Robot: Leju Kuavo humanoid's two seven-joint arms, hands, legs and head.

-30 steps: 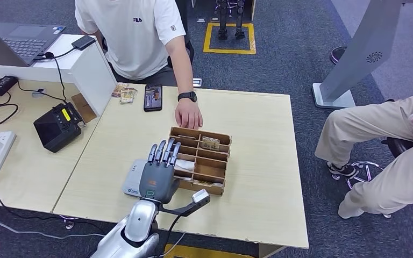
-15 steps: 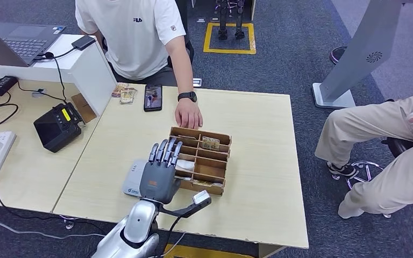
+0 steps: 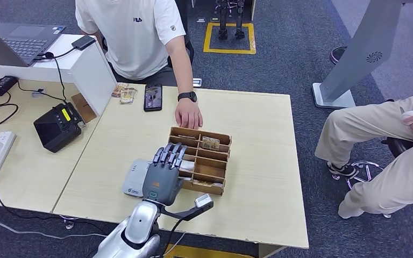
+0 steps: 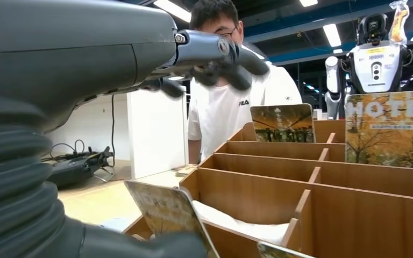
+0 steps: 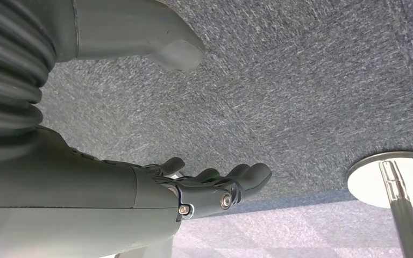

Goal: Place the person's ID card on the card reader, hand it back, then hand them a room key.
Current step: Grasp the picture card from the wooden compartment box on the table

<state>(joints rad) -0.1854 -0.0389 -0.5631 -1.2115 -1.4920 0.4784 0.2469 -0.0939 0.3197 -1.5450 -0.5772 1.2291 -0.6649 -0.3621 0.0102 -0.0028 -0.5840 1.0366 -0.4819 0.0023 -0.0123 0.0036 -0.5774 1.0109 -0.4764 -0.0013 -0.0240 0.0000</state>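
Note:
My left hand (image 3: 164, 173) hovers over the left compartments of the wooden box (image 3: 227, 161), its fingers bent down toward them. It partly covers the white card reader (image 3: 133, 180) lying beside the box. In the left wrist view the fingers (image 4: 231, 54) hang above the box (image 4: 258, 199), apart from the thumb (image 4: 140, 247). A yellow-printed key card (image 4: 166, 210) stands in the nearest compartment right by that thumb. More key cards (image 4: 282, 122) stand farther back. The person's hand (image 3: 188, 114) rests flat on the table behind the box. My right hand (image 5: 140, 188) hangs over carpet, holding nothing.
A phone (image 3: 152, 97) and small packets (image 3: 124, 93) lie near the table's far edge. A black device (image 3: 59, 127), cables and a laptop (image 3: 21, 37) occupy the desk on the left. A second person sits at the right (image 3: 387, 145). A metal stand base (image 5: 390, 185) stands on the floor.
My left hand's fingers have curled downward over the box's left compartments, and the hand has shifted slightly right. The person's hand has not moved.

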